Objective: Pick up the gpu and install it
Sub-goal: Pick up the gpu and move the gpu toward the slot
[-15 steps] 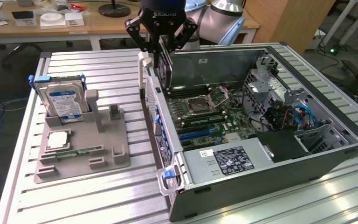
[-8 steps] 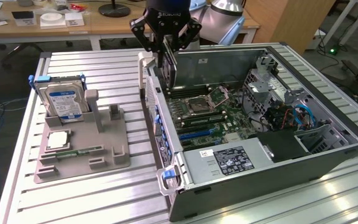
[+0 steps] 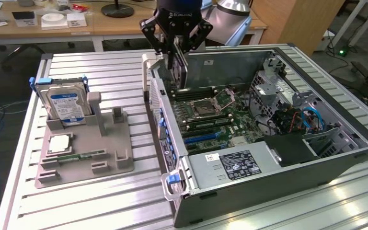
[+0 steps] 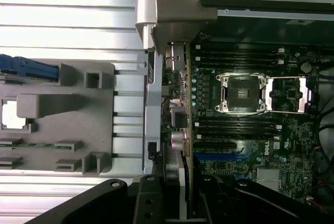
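The gpu (image 3: 180, 69) hangs on edge, a thin dark card, above the back corner of the open computer case (image 3: 356, 129) on the exterior view's left. My gripper (image 3: 178, 49) is shut on its top edge. In the wrist view the gpu (image 4: 181, 130) appears edge-on, running away from my gripper (image 4: 180, 205), with its silver bracket end (image 4: 176, 57) by the case's rear wall. The card's lower edge hovers over the motherboard (image 3: 216, 117) near the memory slots and the CPU socket (image 4: 242, 93); I cannot tell whether it touches a slot.
A grey fixture (image 3: 110, 165) on the slatted table, to the exterior view's left of the case, holds a hard drive with a blue label (image 3: 67, 104), a CPU chip (image 3: 59, 143) and a green memory stick (image 3: 82, 156). The power supply (image 3: 235, 165) fills the case's near end.
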Tool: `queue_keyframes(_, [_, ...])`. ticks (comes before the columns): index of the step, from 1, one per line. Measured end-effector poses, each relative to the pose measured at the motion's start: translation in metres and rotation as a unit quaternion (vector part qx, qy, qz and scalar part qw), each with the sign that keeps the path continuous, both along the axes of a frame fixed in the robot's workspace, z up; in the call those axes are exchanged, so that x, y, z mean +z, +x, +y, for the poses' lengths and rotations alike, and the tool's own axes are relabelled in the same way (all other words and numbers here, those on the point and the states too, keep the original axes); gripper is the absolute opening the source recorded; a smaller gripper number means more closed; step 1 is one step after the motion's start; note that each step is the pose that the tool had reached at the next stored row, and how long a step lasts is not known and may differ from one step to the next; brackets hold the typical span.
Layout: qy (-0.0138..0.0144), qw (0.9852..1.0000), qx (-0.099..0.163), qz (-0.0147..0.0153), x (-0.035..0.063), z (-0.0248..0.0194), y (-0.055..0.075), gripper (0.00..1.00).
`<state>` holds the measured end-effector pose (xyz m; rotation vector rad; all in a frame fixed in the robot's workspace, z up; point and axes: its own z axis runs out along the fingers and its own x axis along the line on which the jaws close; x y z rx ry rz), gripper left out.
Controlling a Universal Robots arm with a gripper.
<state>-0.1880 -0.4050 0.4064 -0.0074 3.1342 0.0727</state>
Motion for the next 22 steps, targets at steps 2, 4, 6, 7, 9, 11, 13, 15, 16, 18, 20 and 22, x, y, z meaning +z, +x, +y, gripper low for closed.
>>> queue_keyframes(2, [0.0,1.0,0.0,0.0,0.0,0.0,0.004,0.29])
queue_keyframes(4, [0.0,1.0,0.0,0.0,0.0,0.0,0.006,0.29])
queue_keyframes(6, [0.0,1.0,0.0,0.0,0.0,0.0,0.008,0.29])
queue_keyframes(7, [0.0,1.0,0.0,0.0,0.0,0.0,0.009,0.29])
queue_keyframes(9, [0.0,1.0,0.0,0.0,0.0,0.0,0.012,0.29])
queue_keyframes(11, [0.0,1.0,0.0,0.0,0.0,0.0,0.014,0.29])
queue_keyframes(13, [0.0,1.0,0.0,0.0,0.0,0.0,0.016,0.29])
queue_keyframes(15, [0.0,1.0,0.0,0.0,0.0,0.0,0.019,0.29])
queue_keyframes(16, [0.0,1.0,0.0,0.0,0.0,0.0,0.02,0.29])
queue_keyframes(18, [0.0001,1.0,0.0,0.0,-0.0001,0.0,0.023,0.29])
queue_keyframes(20, [0.0,1.0,0.0,0.0,0.0,0.0,0.025,0.29])
queue_keyframes(22, [0.0,1.0,0.0,0.0,0.0,0.0,0.028,0.29])
